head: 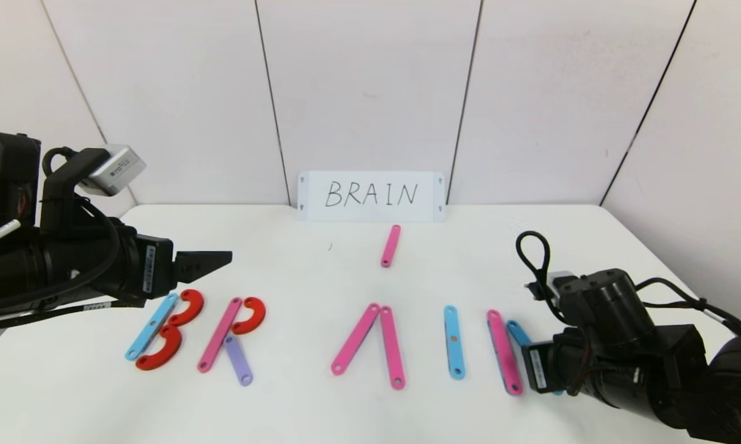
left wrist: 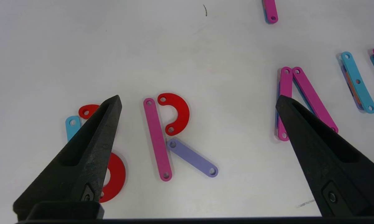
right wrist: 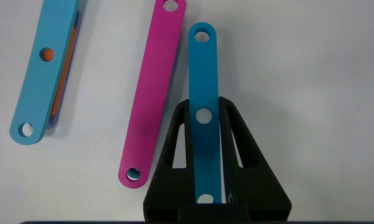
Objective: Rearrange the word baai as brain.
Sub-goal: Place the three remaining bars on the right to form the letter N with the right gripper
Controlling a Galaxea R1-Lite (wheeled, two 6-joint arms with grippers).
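Observation:
The word lies in a row on the white table. B is a light-blue strip (head: 151, 327) with two red arcs (head: 188, 306). R is a pink strip (left wrist: 157, 138), a red arc (left wrist: 177, 113) and a purple strip (left wrist: 193, 158). Two pink strips (head: 355, 339) lean together like an A with no bar. To their right lie a blue strip (head: 454, 342) and a pink strip (right wrist: 152, 93). My left gripper (left wrist: 198, 99) hovers open above the R. My right gripper (right wrist: 204, 102) is shut on another blue strip (right wrist: 202, 68), just right of that pink strip.
A white card (head: 370, 195) with handwritten BRAIN stands against the back wall. One loose pink strip (head: 390, 245) lies just in front of it. An orange piece (right wrist: 62, 77) peeks from under the lone blue strip. The table's front edge is near the letters.

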